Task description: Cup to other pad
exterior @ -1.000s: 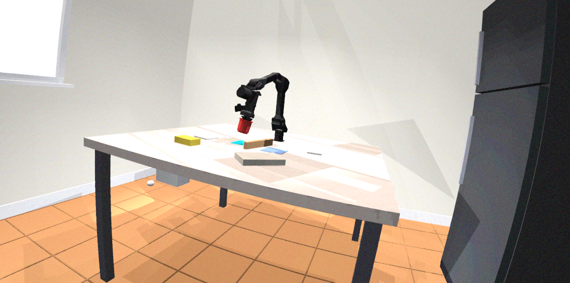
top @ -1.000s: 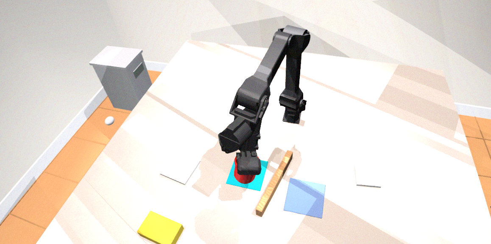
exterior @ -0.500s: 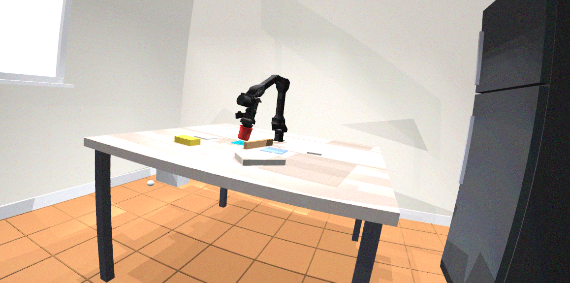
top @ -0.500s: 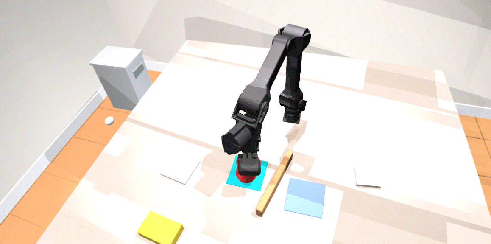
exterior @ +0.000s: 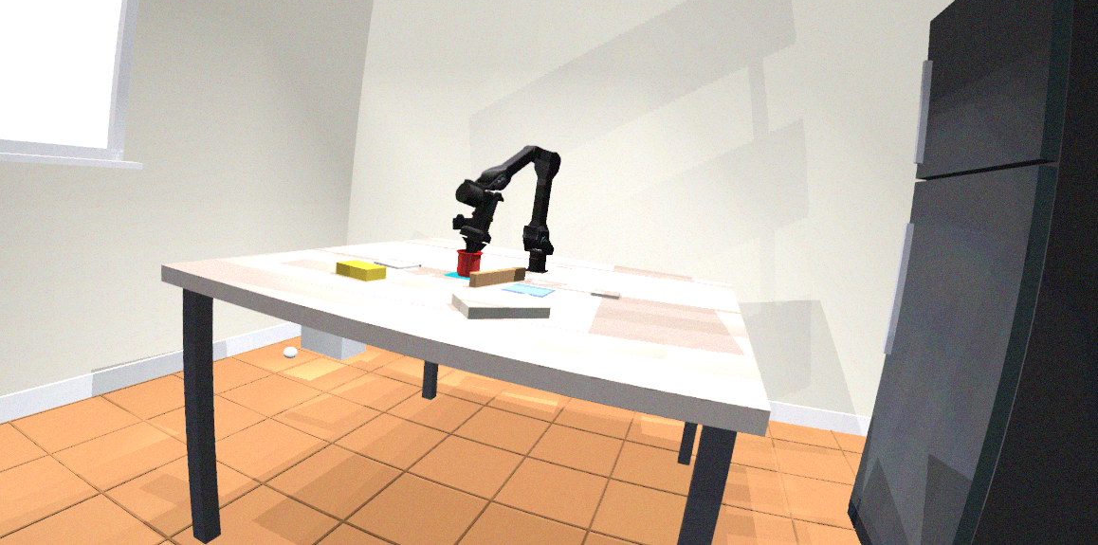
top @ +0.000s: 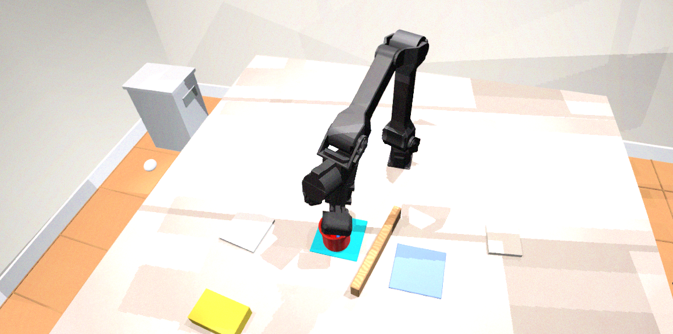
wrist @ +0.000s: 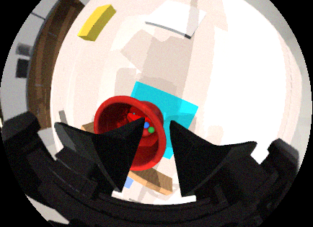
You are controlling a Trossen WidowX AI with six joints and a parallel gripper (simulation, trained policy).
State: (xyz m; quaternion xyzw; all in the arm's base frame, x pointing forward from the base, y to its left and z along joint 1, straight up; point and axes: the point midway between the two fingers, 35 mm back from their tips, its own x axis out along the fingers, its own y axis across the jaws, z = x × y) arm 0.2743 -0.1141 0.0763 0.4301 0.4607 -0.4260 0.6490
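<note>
The red cup stands upright on the cyan pad. Marbles show inside it, among them a blue marble and a green marble. My gripper is open at the cup's rim. In the wrist view one finger reaches into the cup and the other is outside, with a gap to the wall. The blue pad bears nothing. The gripper body hides part of the cup in the top view.
A wooden bar lies between the two pads. A yellow block, a thin white plate, a small flat tile and a grey slab also lie on the table.
</note>
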